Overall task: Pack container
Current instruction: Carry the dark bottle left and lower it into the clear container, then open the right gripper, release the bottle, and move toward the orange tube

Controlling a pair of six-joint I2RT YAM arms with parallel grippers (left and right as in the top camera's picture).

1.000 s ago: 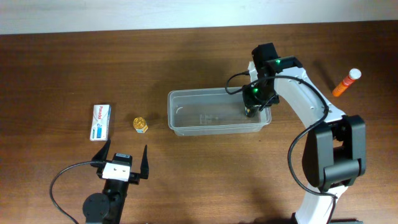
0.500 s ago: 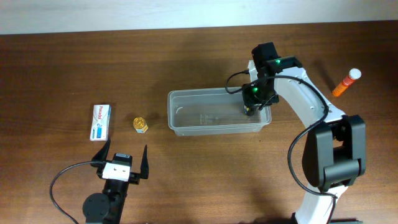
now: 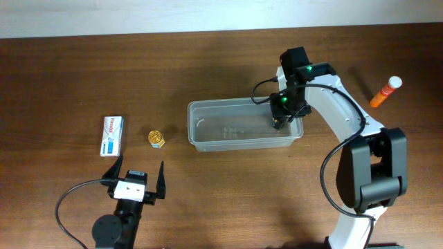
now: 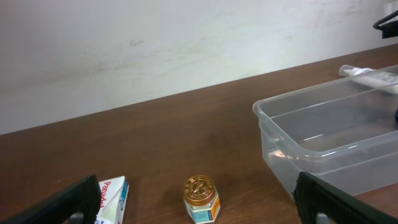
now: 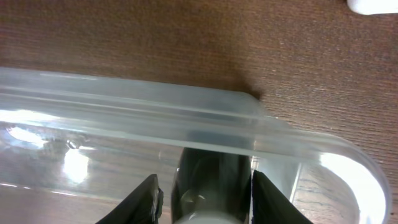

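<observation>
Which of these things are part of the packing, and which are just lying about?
Job: container; dark item just let go by the right pincer inside it; probably to pack next: white box, gold-lidded jar, orange tube.
Lying about: nothing evident; the left pincer is open, holding nothing.

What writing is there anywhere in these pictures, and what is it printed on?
"Panad", in red, on the white-and-blue box; the rest of the word I cannot make out.
Box's smaller print: too small to read.
Jar: label and lid emblem too blurred to read.
Container: faint moulded marks on its floor, unreadable.
Orange tube: no text that can be read.
</observation>
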